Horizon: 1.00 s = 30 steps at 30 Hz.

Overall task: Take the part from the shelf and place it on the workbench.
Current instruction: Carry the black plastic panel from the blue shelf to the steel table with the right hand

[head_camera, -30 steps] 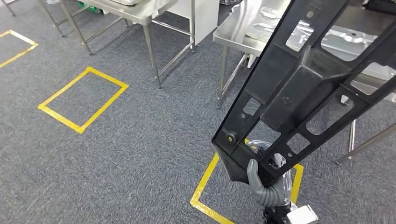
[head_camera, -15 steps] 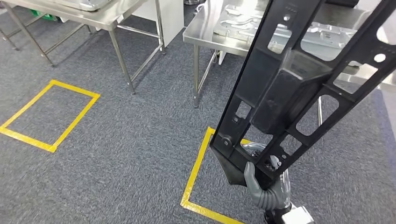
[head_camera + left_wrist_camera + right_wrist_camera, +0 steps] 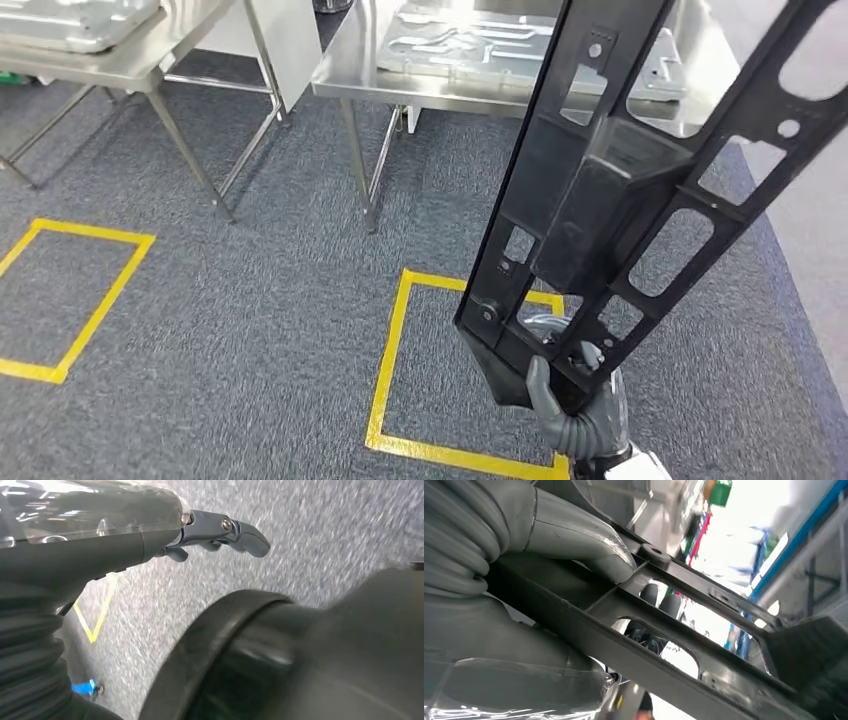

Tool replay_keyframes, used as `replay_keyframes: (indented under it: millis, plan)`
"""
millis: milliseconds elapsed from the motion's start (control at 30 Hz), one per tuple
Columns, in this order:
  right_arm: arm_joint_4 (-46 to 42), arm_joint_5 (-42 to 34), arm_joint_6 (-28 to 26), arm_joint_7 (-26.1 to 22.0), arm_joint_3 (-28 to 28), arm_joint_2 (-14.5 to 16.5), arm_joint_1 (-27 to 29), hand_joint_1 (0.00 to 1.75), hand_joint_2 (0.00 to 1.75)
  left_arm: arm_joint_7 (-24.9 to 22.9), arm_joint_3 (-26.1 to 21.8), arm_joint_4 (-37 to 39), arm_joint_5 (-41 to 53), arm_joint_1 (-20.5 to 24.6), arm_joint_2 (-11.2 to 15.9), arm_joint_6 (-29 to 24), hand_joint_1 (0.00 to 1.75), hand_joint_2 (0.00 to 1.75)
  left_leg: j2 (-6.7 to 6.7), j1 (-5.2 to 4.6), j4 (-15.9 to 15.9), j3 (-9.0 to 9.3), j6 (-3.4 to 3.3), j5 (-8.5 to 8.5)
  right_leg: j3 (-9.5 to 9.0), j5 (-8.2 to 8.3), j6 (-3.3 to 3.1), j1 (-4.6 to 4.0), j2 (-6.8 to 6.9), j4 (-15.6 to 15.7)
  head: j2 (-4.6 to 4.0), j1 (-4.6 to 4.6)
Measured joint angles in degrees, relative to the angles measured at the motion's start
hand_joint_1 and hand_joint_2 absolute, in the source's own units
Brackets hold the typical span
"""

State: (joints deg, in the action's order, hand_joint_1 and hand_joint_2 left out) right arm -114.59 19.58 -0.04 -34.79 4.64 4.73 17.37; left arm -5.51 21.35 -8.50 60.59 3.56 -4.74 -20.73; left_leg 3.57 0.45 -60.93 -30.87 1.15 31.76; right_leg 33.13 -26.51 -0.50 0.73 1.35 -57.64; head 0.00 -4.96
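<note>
Ahead, steel workbench (image 3: 340,85) stands on grey carpet (image 3: 250,320).

Head view high, downward onto carpet (image 3: 250,330); wrist views close, the left sharing carpet

The right hand (image 3: 575,415) is grey, with a thick smooth thumb (image 3: 574,540) and a ribbed, bellows-like cover (image 3: 454,540) at the wrist; darker fingers (image 3: 661,600) are rounded at the tips. A silver block (image 3: 640,467) sits below the wrist. The left hand (image 3: 220,530) has blue-grey fingers joined by small silver screws (image 3: 226,524), a clear glossy shell (image 3: 90,507) over its dark grey back, and a dark ribbed cover (image 3: 25,645). A bright blue tag (image 3: 82,686) shows beside that cover.
</note>
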Motion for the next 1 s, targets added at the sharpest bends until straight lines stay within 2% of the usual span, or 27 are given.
replay_keyframes:
  millis: [33, 67, 100, 133, 167, 200, 267, 300, 333, 400, 433, 500, 567, 600, 633, 667, 700, 767, 800, 833, 900, 933, 1000]
  plan:
    - [-0.05, 0.00, -0.04, -0.01, 0.02, -0.02, 0.00, 1.75, 1.75, -0.19, 0.00, 0.00, 0.01, -0.04, 0.04, 0.15, 0.00, 1.75, -1.48, 0.11, -3.42, -1.50, 0.10, 1.87, -0.02, 0.02, -0.25, 0.00, -0.57, 0.06, 0.00, 0.00]
    - [-0.08, -0.01, -0.08, -0.01, 0.04, -0.04, -0.03, 1.75, 1.75, -0.38, 0.00, 0.00, 0.00, -0.13, 0.06, 0.32, 0.00, 1.75, -2.35, 0.12, -7.45, -3.42, 0.14, 3.75, 0.00, 0.02, -0.43, -0.04, -1.21, 0.05, 0.00, 0.00]
    - [-0.08, -0.01, -0.10, -0.01, 0.06, -0.07, -0.02, 1.75, 1.75, -0.54, 0.00, 0.00, -0.06, -0.23, 0.08, 0.46, 0.00, 1.75, -2.78, 0.13, -10.94, -5.16, 0.20, 4.95, -0.01, 0.00, -0.53, -0.08, -1.96, 0.02, 0.00, 0.00]
    - [-0.08, -0.02, -0.13, -0.01, 0.06, -0.11, 0.01, 1.75, 1.75, -0.66, 0.00, 0.00, -0.09, -0.31, 0.09, 0.53, 0.00, 1.75, -2.96, 0.15, -12.81, -6.21, 0.23, 5.08, -0.04, -0.01, -0.55, -0.11, -2.74, -0.01, 0.00, 0.00]
    - [-0.08, -0.02, -0.14, -0.01, 0.06, -0.16, 0.03, 1.75, 1.75, -0.74, 0.00, 0.00, -0.12, -0.33, 0.09, 0.58, 0.00, 1.75, -3.04, 0.18, -12.52, -6.27, 0.21, 4.04, -0.10, -0.03, -0.53, -0.12, -3.54, -0.08, 0.00, 0.00]
    - [-0.08, -0.03, -0.14, -0.01, 0.06, -0.22, 0.03, 1.75, 1.75, -0.78, 0.00, 0.00, -0.14, -0.32, 0.09, 0.59, 0.00, 1.75, -3.28, 0.23, -10.01, -5.31, 0.12, 2.05, -0.19, -0.07, -0.47, -0.12, -4.34, -0.17, 0.00, 0.00]
    - [-0.08, -0.11, -0.13, -0.01, 0.06, -0.31, -0.04, 1.75, 1.75, -0.79, -0.01, 0.00, -0.11, -0.33, 0.10, 0.46, 0.00, 1.75, -5.51, 0.38, -2.35, -2.19, -0.24, -1.96, -0.14, -0.26, -0.13, -0.16, -5.76, -0.60, 0.00, 0.00]
    - [-0.08, -0.17, -0.10, -0.02, 0.06, -0.34, -0.12, 1.75, 1.75, -0.74, -0.01, 0.00, -0.11, -0.35, 0.11, 0.33, 0.00, 1.75, -6.68, 0.42, 0.44, -1.06, -0.42, -2.99, 0.04, -0.30, 0.17, -0.14, -6.47, -0.83, 0.00, 0.00]
    - [-0.08, -0.23, -0.07, -0.04, 0.06, -0.37, -0.20, 1.75, 1.75, -0.66, -0.02, 0.00, -0.12, -0.34, 0.12, 0.20, 0.00, 1.75, -7.53, 0.37, 1.94, -0.50, -0.64, -3.29, 0.28, -0.30, 0.53, -0.09, -7.05, -0.99, 0.00, 0.00]
    - [-0.08, -0.31, 0.02, -0.26, 0.06, -0.46, -0.31, 1.75, 1.75, -0.37, -0.02, -0.01, -0.14, -0.25, 0.05, -0.04, 0.00, 1.75, -7.06, 0.26, 2.41, -0.33, -1.18, -3.24, 0.63, -0.03, 1.39, 0.04, -8.22, -0.87, 0.00, 0.00]
    - [-0.08, -0.29, 0.04, -0.52, 0.06, -0.59, -0.32, 1.75, 1.75, -0.20, -0.03, -0.03, -0.15, -0.19, -0.02, -0.13, 0.00, 1.75, -6.47, 0.33, 2.72, -0.21, -1.56, -3.44, 0.73, -0.04, 1.76, 0.06, -8.16, -0.92, 0.00, 0.01]
    - [-0.07, 0.27, -0.02, -1.17, 0.08, -0.95, -0.57, 1.75, 1.75, 0.16, -0.04, -0.08, -0.12, -0.14, -0.22, -0.33, 0.00, 1.75, -5.35, 0.59, 3.43, 0.01, -2.29, -3.90, 1.88, -1.57, 2.36, -0.09, -5.83, -3.16, 0.00, 0.02]
    - [0.05, 1.51, -0.17, -1.51, 0.22, -1.32, -1.07, 1.75, 1.75, 0.46, -0.07, -0.09, -0.03, -0.22, -0.33, -0.49, 0.00, 1.75, -4.30, 0.53, 3.65, 0.04, -2.64, -4.01, 4.93, -5.02, 2.83, -0.03, -2.75, -9.55, 0.00, 0.01]
    - [0.17, 2.23, -0.31, -1.49, 0.34, -1.50, -1.26, 1.75, 1.75, 0.58, -0.09, -0.09, 0.01, -0.28, -0.34, -0.52, 0.00, 1.75, -3.82, 0.47, 3.64, 0.02, -2.67, -3.98, 6.59, -6.41, 3.04, 0.11, -2.13, -13.03, 0.00, 0.01]
    - [0.34, 2.96, -0.56, -1.37, 0.49, -1.68, -1.35, 1.75, 1.75, 0.68, -0.11, -0.09, 0.01, -0.32, -0.33, -0.54, 0.00, 1.75, -3.44, 0.44, 3.63, 0.03, -2.69, -3.94, 7.64, -6.91, 3.22, 0.26, -1.82, -15.26, 0.00, 0.01]
    - [0.53, 3.60, -0.82, -1.22, 0.64, -1.87, -1.42, 1.75, 1.75, 0.79, -0.14, -0.09, 0.01, -0.31, -0.34, -0.54, 0.00, 1.75, -3.18, 0.43, 3.62, 0.06, -2.66, -3.89, 7.66, -6.33, 3.34, 0.40, -1.67, -15.43, 0.00, 0.01]
    - [0.71, 4.13, -1.06, -1.07, 0.79, -2.05, -1.47, 1.75, 1.75, 0.89, -0.16, -0.09, 0.02, -0.29, -0.35, -0.54, 0.00, 1.75, -3.02, 0.43, 3.60, 0.13, -2.59, -3.84, 6.51, -4.79, 3.36, 0.51, -1.54, -13.34, 0.00, 0.02]
    - [0.92, 4.75, -1.37, -0.90, 1.02, -2.31, -1.67, 1.75, 1.75, 1.00, -0.19, -0.09, 0.04, -0.24, -0.39, -0.52, 0.00, 1.75, -2.91, 0.36, 3.56, 0.36, -2.29, -3.65, 2.30, -1.39, 3.05, 0.52, -1.06, -5.54, 0.00, 0.02]
    - [0.98, 4.93, -1.53, -0.88, 1.13, -2.39, -1.80, 1.75, 1.75, 1.02, -0.21, -0.09, 0.04, -0.22, -0.39, -0.49, 0.00, 1.75, -2.91, 0.26, 3.51, 0.42, -2.05, -3.55, 0.69, -0.45, 2.72, 0.37, -0.85, -2.43, 0.00, 0.02]
    - [1.02, 5.06, -1.72, -0.87, 1.23, -2.48, -1.92, 1.75, 1.75, 1.03, -0.23, -0.09, 0.04, -0.21, -0.39, -0.45, 0.00, 1.75, -2.90, 0.18, 3.48, 0.45, -1.76, -3.47, -0.18, -0.16, 2.38, 0.19, -0.71, -0.70, 0.00, 0.01]
    - [1.08, 5.22, -2.03, -0.86, 1.51, -2.67, -2.07, 1.75, 1.75, 1.01, -0.29, -0.09, 0.04, -0.18, -0.40, -0.33, 0.00, 1.75, -2.84, 0.12, 3.54, 0.50, -1.06, -3.41, -0.23, -0.27, 1.66, -0.13, -0.82, -0.23, 0.00, 0.00]
    - [1.08, 5.28, -2.09, -0.86, 1.65, -2.74, -2.09, 1.75, 1.75, 0.99, -0.33, -0.09, 0.04, -0.17, -0.39, -0.27, 0.00, 1.75, -2.82, 0.19, 3.49, 0.54, -0.71, -3.28, -0.30, -0.20, 1.31, -0.02, -0.87, -0.08, 0.00, 0.00]
    - [1.09, 5.43, -2.14, -0.85, 1.92, -2.80, -2.21, 1.75, 1.75, 0.95, -0.39, -0.09, 0.05, -0.13, -0.37, -0.22, 0.00, 1.75, -2.90, 0.23, 1.51, -0.18, -0.16, -1.85, -0.62, 0.01, 0.54, 0.24, -0.96, 0.47, 0.00, 0.00]
